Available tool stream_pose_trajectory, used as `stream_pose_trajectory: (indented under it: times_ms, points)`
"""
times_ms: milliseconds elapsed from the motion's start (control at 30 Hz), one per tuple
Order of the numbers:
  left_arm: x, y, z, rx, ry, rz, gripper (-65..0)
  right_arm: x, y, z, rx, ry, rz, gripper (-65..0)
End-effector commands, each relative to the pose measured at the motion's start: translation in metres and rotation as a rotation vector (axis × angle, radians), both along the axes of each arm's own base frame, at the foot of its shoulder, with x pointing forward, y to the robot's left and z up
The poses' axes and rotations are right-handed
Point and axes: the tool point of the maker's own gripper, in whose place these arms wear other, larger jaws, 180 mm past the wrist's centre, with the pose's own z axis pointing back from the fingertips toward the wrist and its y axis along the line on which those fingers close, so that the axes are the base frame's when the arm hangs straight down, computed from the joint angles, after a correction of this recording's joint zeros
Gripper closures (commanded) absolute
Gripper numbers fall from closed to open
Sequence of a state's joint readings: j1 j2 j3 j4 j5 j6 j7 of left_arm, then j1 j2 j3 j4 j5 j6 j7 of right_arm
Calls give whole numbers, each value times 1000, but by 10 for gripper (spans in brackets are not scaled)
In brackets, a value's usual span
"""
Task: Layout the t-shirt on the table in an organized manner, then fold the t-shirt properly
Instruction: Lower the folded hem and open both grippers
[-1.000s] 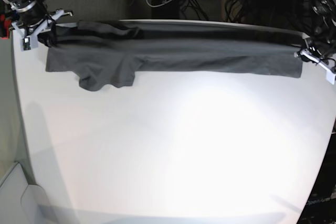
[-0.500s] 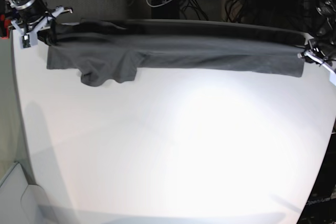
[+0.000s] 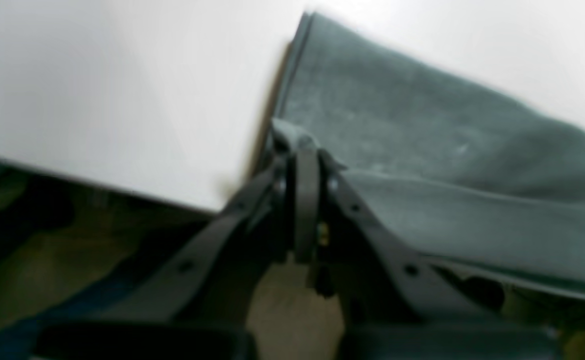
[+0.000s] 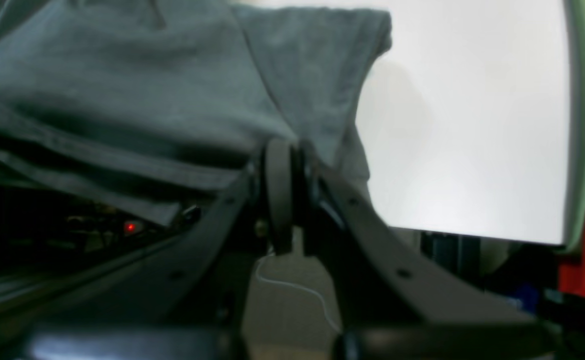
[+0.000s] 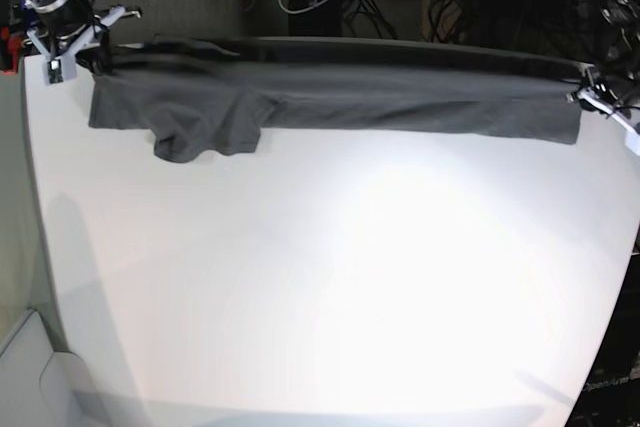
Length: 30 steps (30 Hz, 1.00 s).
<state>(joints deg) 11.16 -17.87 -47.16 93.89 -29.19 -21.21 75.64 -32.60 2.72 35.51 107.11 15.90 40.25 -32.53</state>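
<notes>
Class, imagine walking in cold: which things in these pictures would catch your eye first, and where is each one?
First, the dark grey t-shirt stretched in a long band across the far edge of the white table. Next, the two grippers pinching its ends with jaws shut: the right gripper at the base view's left, the left gripper at its right. A sleeve droops near the left end.

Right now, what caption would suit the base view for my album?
Two grippers, left and right, stretch a grey t-shirt along the white table's far edge.

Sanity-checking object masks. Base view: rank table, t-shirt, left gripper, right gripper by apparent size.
1. table
2. t-shirt
3. left gripper and right gripper: both small and partly hidden at the frame edges, so I won't rank them.
</notes>
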Motion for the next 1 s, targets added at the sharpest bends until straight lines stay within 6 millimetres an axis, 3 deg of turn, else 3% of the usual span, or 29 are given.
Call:
stream_pose_trajectory:
  times_ms: [0, 100, 233, 433, 533, 600, 800, 967]
  points:
    - [5, 7, 10, 27, -29, -3, -5, 4, -2, 8, -4, -33, -1, 0]
    - [4, 4, 8, 26, -16, -16, -6, 4, -2, 8, -4, -33, -1, -23]
    - [-1, 2, 4, 30, 3, -32, -38, 4, -3, 8, -6, -30, 0, -121]
    - [-6, 7, 1, 59, 32, -21, -283, 2, -5, 9, -13, -28, -3, -259]
    - [-11, 14, -1, 104, 64, -13, -421, 2, -6, 11, -19, -32, -2, -285]
    - [-13, 17, -2, 119, 74, -10, -473, 2, -7, 11, -22, -32, -1, -289]
    - [-14, 19, -1, 120, 73, -1, -486, 1, -26, 18, -52, -47, -51, -290]
    - [-8, 18, 0, 126, 45, -7, -486, 30, -27, 32, -60, -124, -42, -290]
